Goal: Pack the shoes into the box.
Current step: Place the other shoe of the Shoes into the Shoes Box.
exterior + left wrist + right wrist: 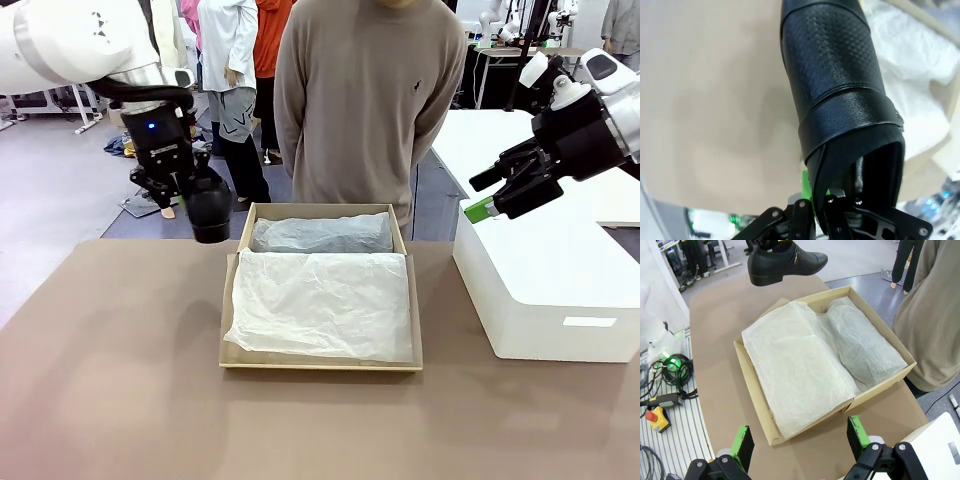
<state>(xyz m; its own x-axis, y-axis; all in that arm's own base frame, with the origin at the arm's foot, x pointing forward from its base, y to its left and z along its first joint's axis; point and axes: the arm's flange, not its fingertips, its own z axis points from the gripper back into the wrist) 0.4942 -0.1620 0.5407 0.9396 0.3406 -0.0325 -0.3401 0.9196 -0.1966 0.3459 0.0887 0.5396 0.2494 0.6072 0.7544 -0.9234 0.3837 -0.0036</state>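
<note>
One glossy black shoe [208, 208] hangs in the air just left of the box's far left corner, with my left gripper [176, 190] shut on it. In the left wrist view the shoe [840, 85] points away from the gripper [826, 202], whose fingers clamp its heel rim. The brown cardboard box [320, 364] lies open at the table's middle, lined with white tissue paper [325, 300]. A long tissue-wrapped bundle [322, 235] lies along its far side; what it holds is hidden. My right gripper [497, 196] hangs open and empty over the white block, seeing the box [751, 390] and shoe [785, 262].
A large white rectangular block [545, 290] stands on the table right of the box. A person in a beige sweater [370, 100] stands close behind the box at the far edge. Brown tabletop [110, 380] stretches out left of and in front of the box.
</note>
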